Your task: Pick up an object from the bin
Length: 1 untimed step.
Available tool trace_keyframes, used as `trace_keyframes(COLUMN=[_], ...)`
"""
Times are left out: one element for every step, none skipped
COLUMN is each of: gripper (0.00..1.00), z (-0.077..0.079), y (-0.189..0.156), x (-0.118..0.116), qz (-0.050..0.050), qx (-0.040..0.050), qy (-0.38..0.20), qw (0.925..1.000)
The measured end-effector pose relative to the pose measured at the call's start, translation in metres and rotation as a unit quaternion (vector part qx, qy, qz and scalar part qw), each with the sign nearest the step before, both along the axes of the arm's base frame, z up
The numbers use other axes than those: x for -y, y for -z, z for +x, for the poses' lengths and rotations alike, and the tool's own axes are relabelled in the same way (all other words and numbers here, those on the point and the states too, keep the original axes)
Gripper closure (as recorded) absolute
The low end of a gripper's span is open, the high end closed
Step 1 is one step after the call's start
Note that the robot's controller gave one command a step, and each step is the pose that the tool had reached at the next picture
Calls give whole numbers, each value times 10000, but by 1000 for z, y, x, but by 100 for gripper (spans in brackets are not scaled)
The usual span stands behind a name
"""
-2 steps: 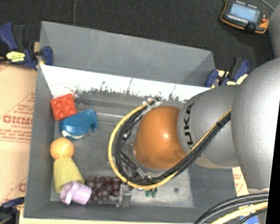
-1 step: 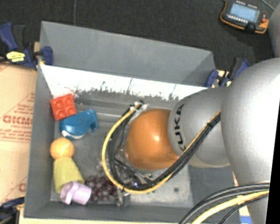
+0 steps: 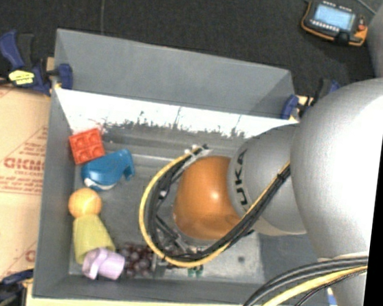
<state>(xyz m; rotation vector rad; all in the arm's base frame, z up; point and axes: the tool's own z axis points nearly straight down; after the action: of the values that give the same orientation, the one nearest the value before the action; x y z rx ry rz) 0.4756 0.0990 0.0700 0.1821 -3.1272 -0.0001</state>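
My gripper shows as a dark body under the arm's orange cover, low over the bin's front middle. Just to its left, by the front wall, lies a dark purple bunch of grapes. A lilac plastic piece rests beside the grapes in the front left corner. Behind that piece lies a yellow figure with an orange ball head. A small green bit peeks out below the gripper.
A blue rounded toy and a red studded brick lie at the back left. The arm with its yellow cable loop covers the bin's right half.
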Motion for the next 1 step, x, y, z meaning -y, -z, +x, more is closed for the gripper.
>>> trace_keyframes(gripper=[100], z=[0], y=[0], x=[0], qz=[0], qx=[0], qy=[0], qw=[10000])
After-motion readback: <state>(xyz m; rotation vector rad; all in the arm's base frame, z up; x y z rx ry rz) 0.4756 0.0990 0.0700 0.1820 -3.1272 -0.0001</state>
